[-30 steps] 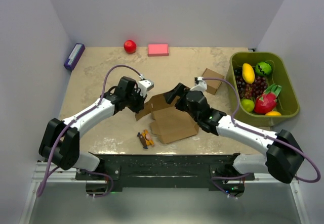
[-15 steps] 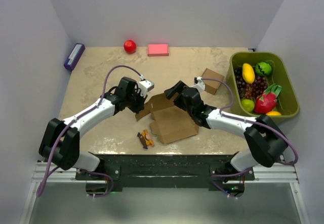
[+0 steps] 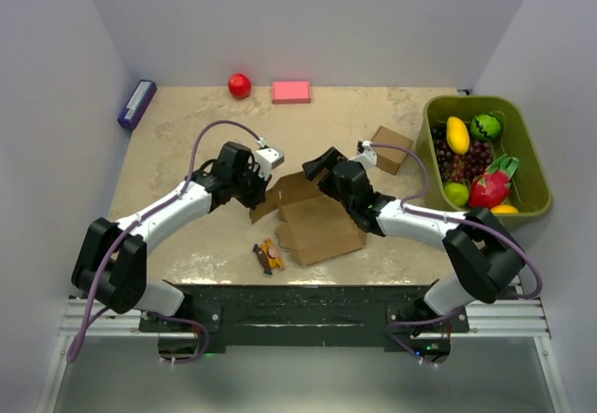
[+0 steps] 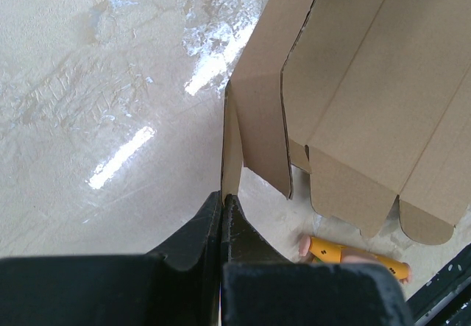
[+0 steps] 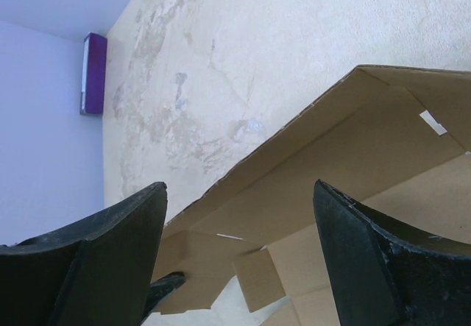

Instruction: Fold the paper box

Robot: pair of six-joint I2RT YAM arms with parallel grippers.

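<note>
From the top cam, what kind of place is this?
Probably a lab manipulation test cell: left arm and right arm bolted at a beige table, plain white walls around it, staged props like a green bin of fruit and a paper box.

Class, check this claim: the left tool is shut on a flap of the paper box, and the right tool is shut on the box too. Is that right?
Not quite. The right tool is open: the right wrist view shows its jaws standing wide apart above the paper box, gripping nothing. The left tool is indeed shut on a flap.
</note>
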